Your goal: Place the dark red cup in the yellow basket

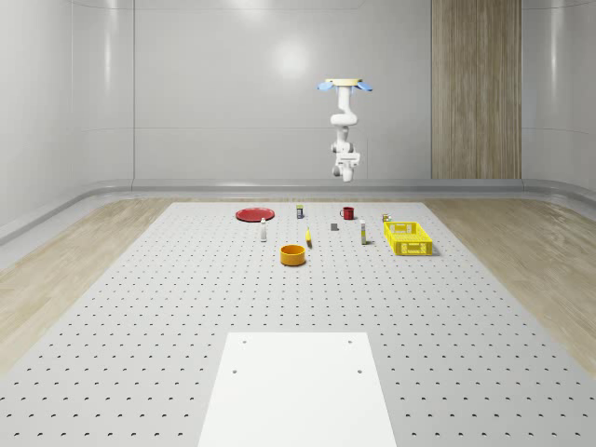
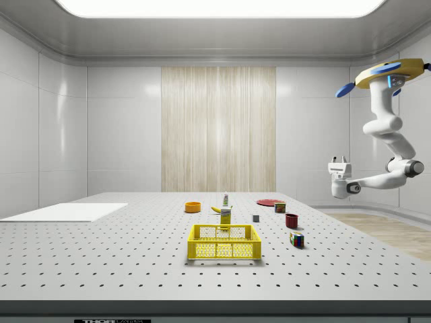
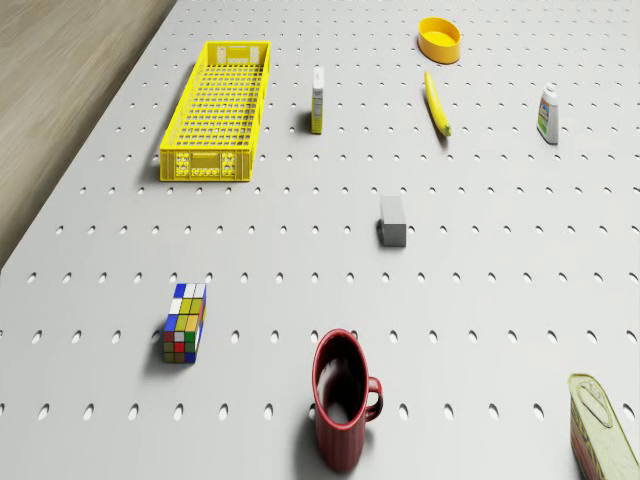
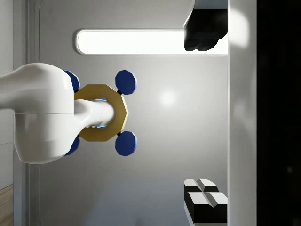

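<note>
Banana (image 3: 437,104), orange bowl (image 3: 440,39), Rubik's cube (image 3: 186,322) on table.

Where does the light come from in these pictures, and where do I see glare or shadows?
Side view: a large bright ceiling panel lights the room from above. Whole-scene view: a soft glare spot on the back wall. Drone view: the dark red cup and the grey block throw only short, faint shadows on the table. Wrist view: a long ceiling lamp glows white behind the drone.

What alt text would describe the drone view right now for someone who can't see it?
A dark red cup stands upright on the perforated table, with a Rubik's cube beside it. Farther off lie a grey block, a yellow basket, a banana and an orange bowl.
</note>
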You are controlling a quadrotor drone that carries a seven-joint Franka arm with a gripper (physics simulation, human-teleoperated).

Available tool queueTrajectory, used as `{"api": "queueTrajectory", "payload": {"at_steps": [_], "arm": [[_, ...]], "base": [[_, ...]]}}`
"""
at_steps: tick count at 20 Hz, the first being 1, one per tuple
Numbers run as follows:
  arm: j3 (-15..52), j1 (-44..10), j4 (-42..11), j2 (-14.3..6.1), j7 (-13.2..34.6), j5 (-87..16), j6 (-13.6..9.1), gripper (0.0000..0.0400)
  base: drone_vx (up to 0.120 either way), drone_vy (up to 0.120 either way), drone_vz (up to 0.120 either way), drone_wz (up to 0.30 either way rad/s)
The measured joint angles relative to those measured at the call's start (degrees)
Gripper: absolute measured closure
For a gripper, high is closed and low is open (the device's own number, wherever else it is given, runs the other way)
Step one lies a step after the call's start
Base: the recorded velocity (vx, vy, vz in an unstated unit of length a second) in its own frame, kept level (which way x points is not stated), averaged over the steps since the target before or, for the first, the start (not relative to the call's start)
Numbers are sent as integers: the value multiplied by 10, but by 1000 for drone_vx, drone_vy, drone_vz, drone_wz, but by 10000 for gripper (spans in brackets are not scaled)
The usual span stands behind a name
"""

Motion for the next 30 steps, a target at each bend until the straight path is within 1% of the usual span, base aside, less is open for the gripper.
{"api": "queueTrajectory", "payload": {"at_steps": [4,9,16,30], "arm": [[0,-1,29,11,0,0,-16,0],[1,-1,46,17,0,0,-25,0],[1,-2,51,18,-1,1,-26,0],[2,-3,49,15,-1,0,-21,0]], "base": [[120,0,0,0],[120,0,0,0],[120,0,0,0],[120,0,0,0]]}}
